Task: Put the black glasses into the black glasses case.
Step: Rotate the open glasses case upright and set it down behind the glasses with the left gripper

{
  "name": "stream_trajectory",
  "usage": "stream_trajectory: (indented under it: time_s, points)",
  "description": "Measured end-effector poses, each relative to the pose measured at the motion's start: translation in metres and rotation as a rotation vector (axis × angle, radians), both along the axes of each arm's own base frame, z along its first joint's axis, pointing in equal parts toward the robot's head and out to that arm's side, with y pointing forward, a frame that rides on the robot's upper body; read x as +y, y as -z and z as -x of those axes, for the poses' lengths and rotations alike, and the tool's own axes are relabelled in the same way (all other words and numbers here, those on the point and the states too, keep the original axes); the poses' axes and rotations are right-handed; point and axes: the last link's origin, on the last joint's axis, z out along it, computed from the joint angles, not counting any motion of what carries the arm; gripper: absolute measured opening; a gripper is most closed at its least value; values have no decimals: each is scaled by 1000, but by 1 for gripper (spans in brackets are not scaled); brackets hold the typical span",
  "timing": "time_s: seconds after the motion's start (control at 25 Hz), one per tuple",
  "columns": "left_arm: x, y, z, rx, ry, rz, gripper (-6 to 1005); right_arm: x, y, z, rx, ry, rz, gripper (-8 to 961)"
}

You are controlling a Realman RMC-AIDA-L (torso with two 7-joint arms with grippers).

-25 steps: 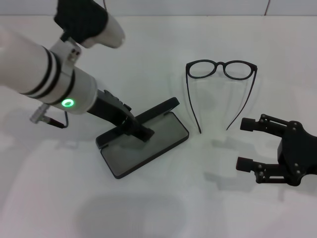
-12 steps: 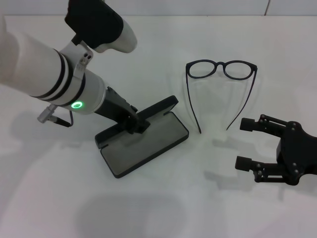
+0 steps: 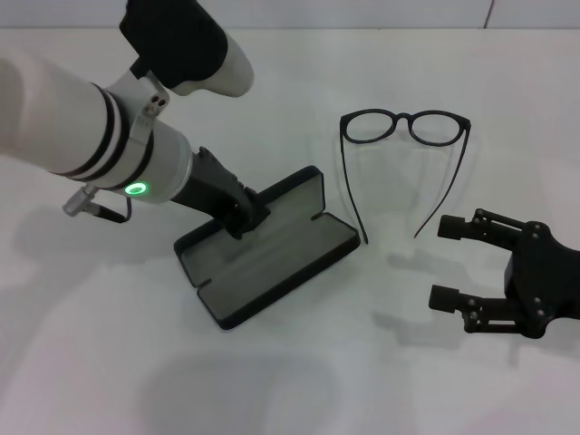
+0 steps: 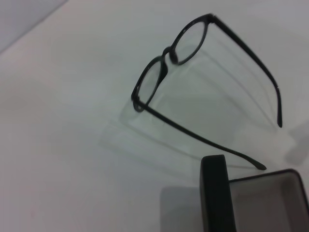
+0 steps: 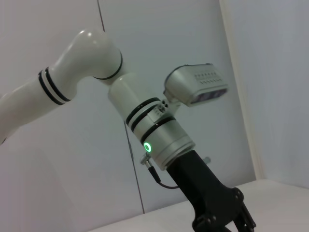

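The black glasses [image 3: 405, 127] lay unfolded on the white tabletop [image 3: 299, 381], just beside the black glasses case [image 3: 267, 258], which lay open. The left hand [image 3: 243, 214] pressed on the case's lid; whether the hand was closed could not be told. The right hand [image 3: 450, 262] hovered nearby, fingers spread and empty.

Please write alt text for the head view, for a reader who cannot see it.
The left end effector presses on the lid of the open black glasses case on a white table. The black glasses lie unfolded beyond it; the open right end effector waits nearby.
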Motion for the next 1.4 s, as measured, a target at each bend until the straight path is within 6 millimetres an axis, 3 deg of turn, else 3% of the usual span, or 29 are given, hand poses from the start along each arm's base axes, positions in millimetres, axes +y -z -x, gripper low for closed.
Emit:
stream_trajectory:
  time_s: [0.24,0.64,1.08,1.4]
  points:
    - [2,-7,-3,18,89,-6,188,1,-1,-1,10,15,-10,879]
    - [7,-9,-8,78,298,17,189,2,-1,-2,34,26,-35,879]
    - [15,22,-10,158,448,84,189,0,3,-5,55,51,-53,879]
    - [13,35,-23,150,529,93,190,-2,3,-7,53,56,-55,878]
